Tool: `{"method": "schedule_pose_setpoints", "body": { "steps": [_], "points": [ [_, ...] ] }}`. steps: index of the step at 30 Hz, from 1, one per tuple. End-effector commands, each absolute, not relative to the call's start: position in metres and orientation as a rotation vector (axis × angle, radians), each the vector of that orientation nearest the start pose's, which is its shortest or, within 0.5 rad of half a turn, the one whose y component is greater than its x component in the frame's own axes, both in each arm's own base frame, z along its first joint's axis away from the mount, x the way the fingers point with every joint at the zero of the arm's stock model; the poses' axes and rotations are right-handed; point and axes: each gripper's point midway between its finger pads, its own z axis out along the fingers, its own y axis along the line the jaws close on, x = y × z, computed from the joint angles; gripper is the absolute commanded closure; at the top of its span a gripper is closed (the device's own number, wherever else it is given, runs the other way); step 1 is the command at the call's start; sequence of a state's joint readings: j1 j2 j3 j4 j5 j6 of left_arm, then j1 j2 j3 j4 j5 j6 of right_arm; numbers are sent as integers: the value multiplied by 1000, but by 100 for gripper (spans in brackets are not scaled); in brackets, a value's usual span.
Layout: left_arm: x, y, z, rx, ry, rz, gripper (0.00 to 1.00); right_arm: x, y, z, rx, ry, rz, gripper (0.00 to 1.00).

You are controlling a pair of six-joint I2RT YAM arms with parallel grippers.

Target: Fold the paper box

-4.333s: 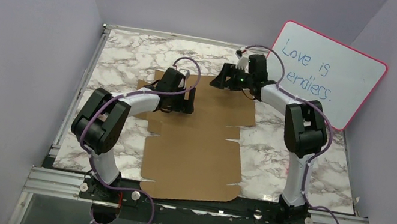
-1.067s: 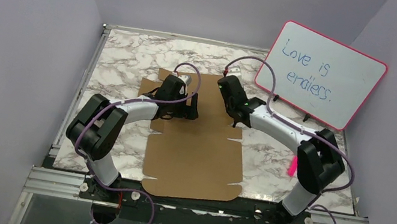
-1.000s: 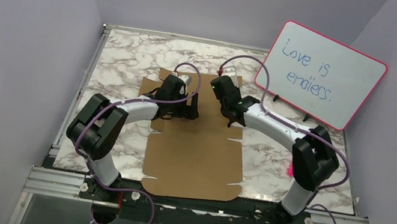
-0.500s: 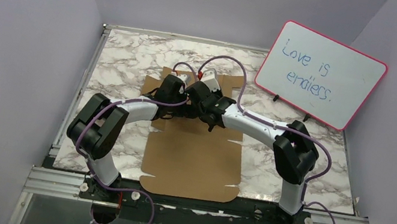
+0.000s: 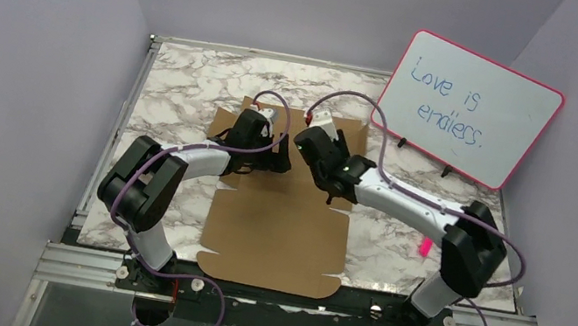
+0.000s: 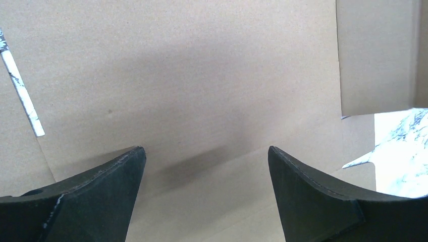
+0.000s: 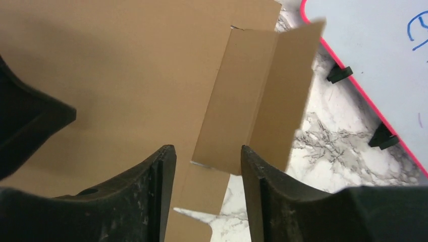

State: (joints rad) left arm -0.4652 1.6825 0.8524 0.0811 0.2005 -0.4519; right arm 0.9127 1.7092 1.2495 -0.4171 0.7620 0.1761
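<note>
The paper box (image 5: pixel 274 231) is a flat brown cardboard sheet with slits, lying on the marble table (image 5: pixel 185 75). My left gripper (image 5: pixel 272 153) is low over its far left part. In the left wrist view that gripper (image 6: pixel 204 149) is open wide, with bare cardboard (image 6: pixel 202 75) below it. My right gripper (image 5: pixel 319 146) hangs just to its right over the far part of the sheet. In the right wrist view this gripper (image 7: pixel 208 148) has its jaws apart and nothing between them. Beyond it a side flap (image 7: pixel 257 101) stands partly raised along its crease.
A pink-rimmed whiteboard (image 5: pixel 472 109) with blue writing leans at the back right, its black feet (image 7: pixel 338 74) on the marble close to the raised flap. Lilac walls close in the table on three sides. A metal rail (image 5: pixel 290 296) runs along the near edge.
The right arm swung left over the far flap, close to the left gripper, then drew back right. Its jaws closed, then began to open again. The left arm stayed put.
</note>
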Motion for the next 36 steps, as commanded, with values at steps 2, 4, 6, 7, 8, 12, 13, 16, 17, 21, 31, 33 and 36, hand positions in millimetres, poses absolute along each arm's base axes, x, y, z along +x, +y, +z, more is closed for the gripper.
{"method": "schedule_pose_setpoints", "body": {
  "steps": [2, 4, 6, 7, 8, 12, 13, 16, 17, 21, 31, 33, 36],
  "points": [
    [320, -228, 22, 136, 2517, -668, 8, 329, 239, 160, -406, 2140, -34, 40],
    [322, -229, 24, 137, 2508, -669, 8, 321, 231, 157, -400, 2157, 17, 36],
    [323, -229, 26, 137, 2512, -666, 8, 313, 226, 151, -378, 2182, 64, 33],
    [323, -229, 28, 137, 2513, -665, 8, 309, 223, 146, -365, 2201, 91, 32],
    [323, -229, 30, 139, 2509, -665, 8, 306, 219, 139, -344, 2223, 114, 31],
    [326, -228, 42, 152, 2493, -652, 8, 292, 208, 112, -257, 2308, 213, 28],
    [325, -227, 44, 156, 2493, -644, 8, 289, 207, 106, -232, 2326, 243, 28],
    [320, -223, 48, 169, 2495, -627, 8, 280, 208, 92, -165, 2354, 336, 25],
    [318, -223, 49, 173, 2498, -624, 8, 277, 207, 85, -133, 2369, 356, 24],
    [306, -221, 50, 189, 2505, -615, 8, 276, 199, 65, -44, 2407, 414, 21],
    [282, -229, 41, 267, 2549, -583, 8, 270, 196, 38, 4, 2472, 478, 18],
    [280, -230, 36, 272, 2566, -572, 8, 268, 198, 33, 7, 2494, 486, 18],
    [279, -232, 31, 278, 2576, -556, 8, 264, 197, 26, 23, 2520, 485, 18]
  ]
}}
